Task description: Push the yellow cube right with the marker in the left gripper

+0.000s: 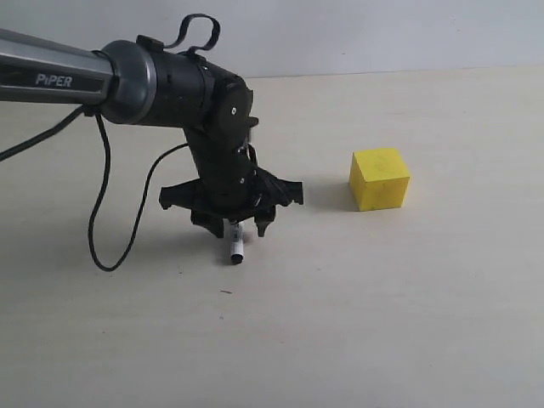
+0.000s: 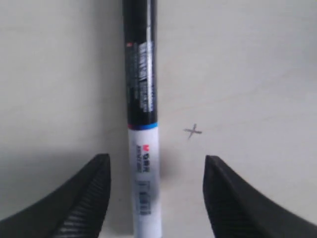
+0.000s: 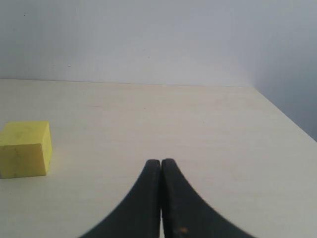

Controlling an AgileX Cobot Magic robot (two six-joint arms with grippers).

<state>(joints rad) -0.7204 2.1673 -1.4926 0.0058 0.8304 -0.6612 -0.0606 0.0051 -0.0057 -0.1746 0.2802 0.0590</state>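
The marker lies flat on the pale table, its white barrel and black end sticking out toward the camera from under my left gripper. In the left wrist view the marker runs between the two spread black fingers, touching neither and nearer to one of them. The left gripper is open and low over the table. The yellow cube sits well to the right of it, apart from both. The right gripper is shut and empty, with the cube off to its side.
A black cable hangs from the grey PIPER arm down to the table at the left. A small pencil cross marks the table beside the marker. The table's far edge meets a white wall.
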